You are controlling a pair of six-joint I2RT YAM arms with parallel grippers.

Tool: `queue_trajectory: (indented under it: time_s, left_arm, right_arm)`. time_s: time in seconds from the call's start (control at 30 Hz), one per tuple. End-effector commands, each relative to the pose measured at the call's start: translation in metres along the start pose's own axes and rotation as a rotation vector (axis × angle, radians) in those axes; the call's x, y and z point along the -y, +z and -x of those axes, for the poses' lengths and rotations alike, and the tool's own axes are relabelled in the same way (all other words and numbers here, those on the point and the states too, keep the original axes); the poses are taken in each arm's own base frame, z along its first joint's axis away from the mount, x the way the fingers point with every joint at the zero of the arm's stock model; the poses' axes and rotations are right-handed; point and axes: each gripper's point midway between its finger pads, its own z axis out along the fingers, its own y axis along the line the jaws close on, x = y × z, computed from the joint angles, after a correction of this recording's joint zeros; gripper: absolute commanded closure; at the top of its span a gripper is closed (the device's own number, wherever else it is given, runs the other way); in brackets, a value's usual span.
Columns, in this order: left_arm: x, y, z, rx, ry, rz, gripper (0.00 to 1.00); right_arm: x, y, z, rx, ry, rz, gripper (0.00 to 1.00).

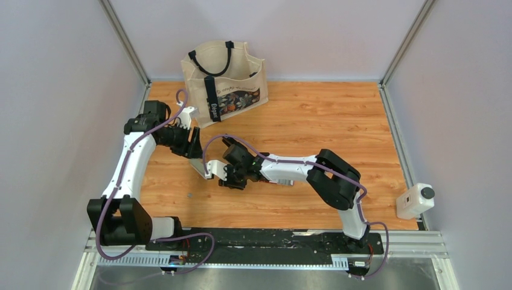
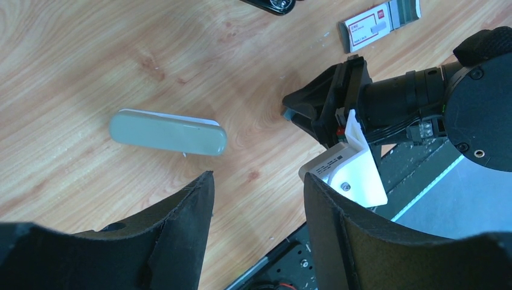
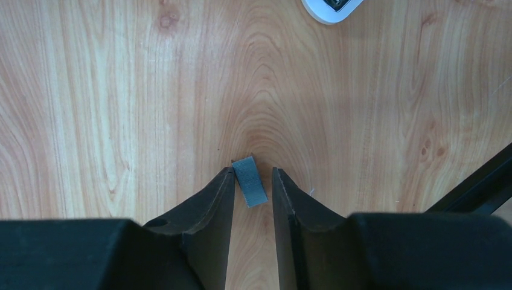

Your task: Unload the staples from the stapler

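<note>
1. Progress check: the staples (image 3: 250,184), one short grey strip, are out and lying on the surface (image 3: 90,90), left of centre and nearer the near edge than the far one. I'd call the unloading basically done, though I can't see whether more sit inside.
2. My right gripper (image 3: 252,171) is narrowly apart with the strip in the gap. There's a sliver of wood between the strip and one finger, so it doesn't look clamped.
3. The stapler (image 2: 168,132) lies flat and looks closed, just toward the left edge from the strip. The left gripper (image 2: 258,178) hangs near it, wide apart and holding nothing.
4. Left to do, I reckon: close the right gripper on the strip.
5. View stuff: only the wrist cams show the strip, since from the top cam the right gripper covers it. The left wrist cam gives the whole stapler plus a red-and-white box (image 2: 380,24) I can only partly spot from the top.
</note>
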Motion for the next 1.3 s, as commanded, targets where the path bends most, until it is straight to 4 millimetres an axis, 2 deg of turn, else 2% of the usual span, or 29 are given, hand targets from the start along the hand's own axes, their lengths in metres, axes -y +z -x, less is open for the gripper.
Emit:
queue_trajectory:
  time_s: [0.0,0.13,0.27,0.5,0.7,0.77,0.9,1.0,1.03,1.1,1.13,1.2,1.27]
  left_arm:
    - [0.008,-0.008,0.006,0.044,0.033,-0.017,0.35]
    - [0.01,-0.009,0.006,0.047,0.035,-0.017,0.35]
    - [0.01,-0.01,0.005,0.048,0.032,-0.018,0.35]
    - [0.01,-0.009,0.004,0.05,0.031,-0.016,0.35]
    - [0.01,-0.01,0.006,0.055,0.035,-0.015,0.35]
    - [0.01,-0.009,0.006,0.054,0.034,-0.016,0.35]
    - [0.008,-0.009,0.006,0.055,0.038,-0.006,0.35]
    - [0.003,-0.007,0.005,0.049,0.039,0.019,0.35]
    - [0.001,-0.007,0.005,0.05,0.039,0.024,0.35]
    - [0.0,-0.007,0.004,0.046,0.042,0.025,0.35]
    - [0.001,-0.006,0.003,0.041,0.041,0.023,0.35]
    - [0.001,-0.006,0.002,0.037,0.044,0.023,0.35]
    - [0.0,-0.006,0.0,0.031,0.045,0.026,0.36]
  right_arm:
    - [0.003,0.001,-0.002,-0.02,0.007,-0.016,0.66]
    - [0.003,-0.003,-0.004,-0.026,0.004,-0.02,0.64]
    - [0.004,-0.004,-0.006,-0.042,0.007,-0.024,0.65]
    - [0.004,-0.005,-0.003,-0.048,0.048,-0.024,0.84]
    - [0.007,-0.013,0.004,-0.05,0.114,-0.051,0.92]
    - [0.013,-0.02,0.006,-0.056,0.144,-0.092,0.94]
    - [0.028,-0.049,0.021,-0.012,0.305,-0.203,0.98]
    - [0.039,-0.067,0.016,-0.006,0.441,-0.288,1.0]
    - [0.047,-0.079,0.016,0.003,0.525,-0.356,1.0]
    - [0.049,-0.089,0.0,-0.021,0.624,-0.407,1.0]
    - [0.052,-0.105,0.002,0.009,0.682,-0.457,1.0]
    - [0.049,-0.114,-0.012,0.004,0.753,-0.514,1.0]
    - [0.051,-0.133,-0.021,0.021,0.857,-0.61,1.0]
